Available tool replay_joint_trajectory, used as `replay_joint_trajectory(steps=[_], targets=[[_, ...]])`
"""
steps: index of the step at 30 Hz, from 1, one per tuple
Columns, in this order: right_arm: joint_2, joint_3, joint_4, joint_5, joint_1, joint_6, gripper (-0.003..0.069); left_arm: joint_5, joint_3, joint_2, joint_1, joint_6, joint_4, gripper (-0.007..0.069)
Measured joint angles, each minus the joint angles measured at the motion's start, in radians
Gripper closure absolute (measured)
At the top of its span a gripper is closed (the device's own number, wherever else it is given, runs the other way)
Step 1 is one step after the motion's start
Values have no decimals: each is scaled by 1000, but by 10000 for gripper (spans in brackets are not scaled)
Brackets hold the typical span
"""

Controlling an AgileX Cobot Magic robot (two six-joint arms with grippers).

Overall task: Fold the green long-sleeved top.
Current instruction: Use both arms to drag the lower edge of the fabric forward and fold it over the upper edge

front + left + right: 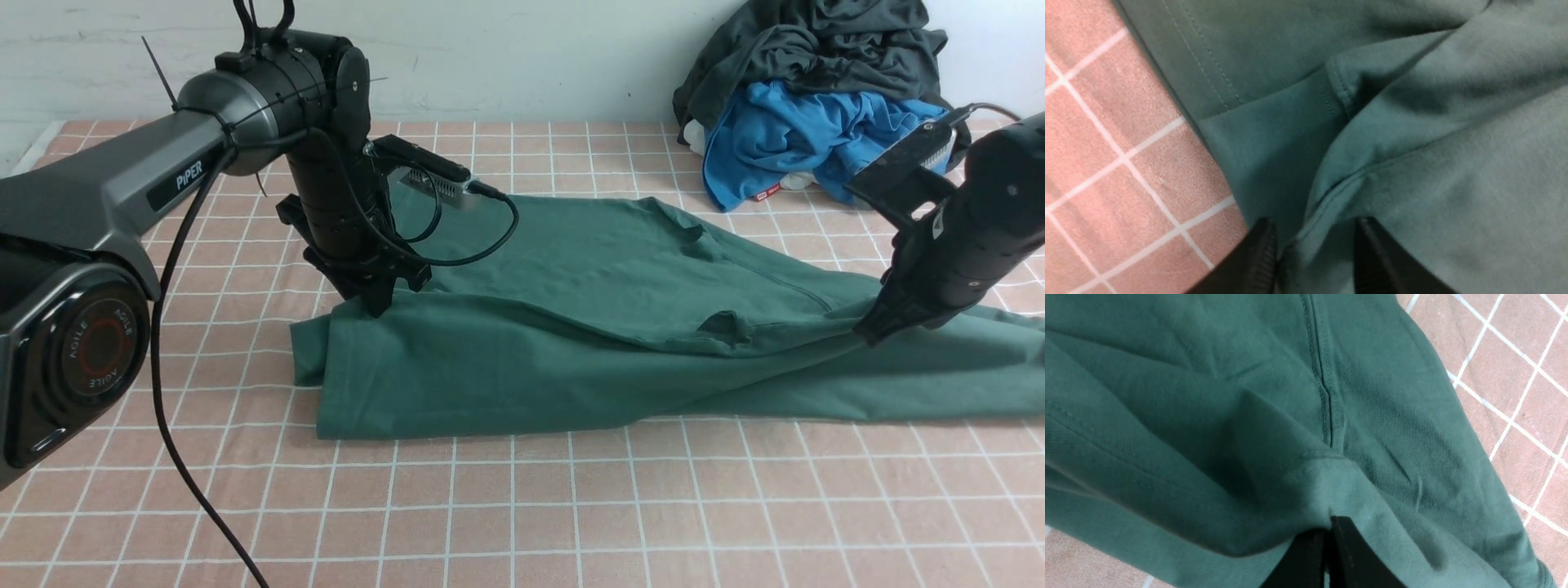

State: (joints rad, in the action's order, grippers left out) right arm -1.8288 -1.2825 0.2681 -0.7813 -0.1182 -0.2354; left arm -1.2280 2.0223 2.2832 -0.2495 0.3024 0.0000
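Observation:
The green long-sleeved top [571, 327] lies spread across the middle of the pink checked table, partly folded over itself with a long ridge running between the two grippers. My left gripper [377, 304] is down on the top's left end. In the left wrist view [1312, 245] its jaws stand apart with a hemmed fold of the green fabric [1453, 163] between them. My right gripper [869, 333] is at the top's right part, shut on a bunched fold of the fabric [1208, 396] and holding it a little above the table; it also shows in the right wrist view [1327, 539]. Logo and neck label are hidden.
A pile with a dark charcoal-grey garment [816, 41] over a bright blue garment [800, 131] sits at the back right against the white wall. The checked tablecloth [522, 506] stretches in front of the top. A black cable [188, 482] hangs at the front left.

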Motion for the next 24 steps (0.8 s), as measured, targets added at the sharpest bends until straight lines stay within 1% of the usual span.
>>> replay_joint_trajectory(steps=[1,2,3,4,5,6,7,9,11,12,15,20,24], targets=[[0,0,0,1,0,0,662,0,0,0,0,0,0,343],[0,0,0,3,0,0,662,0,0,0,0,-1,0,312],[0,0,0,4,0,0,662,0,0,0,0,-1,0,310],[0,0,0,5,0,0,662,0,0,0,0,-1,0,316],[0,0,0,5,0,0,662,0,0,0,0,-1,0,337],[0,0,-2,6,0,0,662,0,0,0,0,-1,0,378],[0,0,-2,6,0,0,662,0,0,0,0,-1,0,378],[0,0,-2,6,0,0,662,0,0,0,0,-1,0,513],[0,0,-2,6,0,0,662,0,0,0,0,-1,0,582],[0,0,-2,6,0,0,662,0,0,-1,0,-1,0,599],[0,0,-2,6,0,0,662,0,0,-7,0,-1,0,608],[0,0,-2,8,0,0,662,0,0,-17,0,-1,0,603],[0,0,-2,10,0,0,662,0,0,-17,0,-4,0,531]])
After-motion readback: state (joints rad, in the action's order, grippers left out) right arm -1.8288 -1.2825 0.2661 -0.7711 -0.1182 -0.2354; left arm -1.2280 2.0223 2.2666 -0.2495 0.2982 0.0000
